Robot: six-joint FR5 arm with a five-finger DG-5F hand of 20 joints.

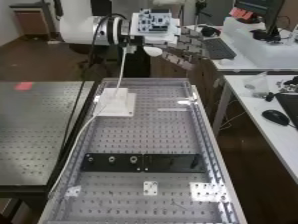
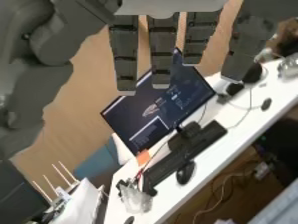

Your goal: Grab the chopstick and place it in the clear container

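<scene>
Grey fingers of the hand (image 1: 189,46) are straight and spread, clamped on nothing, above the far right of the bench (image 1: 143,135). Where the chopstick is, I cannot tell: a pale streak (image 1: 173,109) at the far end of the bench, right of the white block (image 1: 117,104), could be it or mere glare. Nor can I tell which is the container; a clear thing (image 1: 255,83) on the right desk (image 1: 256,110) might be.

Light and stiff, the chopstick should not be fragile, but it is likely slim and smooth enough to roll or slip from a careless touch. Its middle looks the best place to take hold, with the hand closing gently across its length from both sides. Held near one end, it would probably tip or swivel. Pushed from one side only, it could skate away, so the hand should come down low before squeezing.
</scene>
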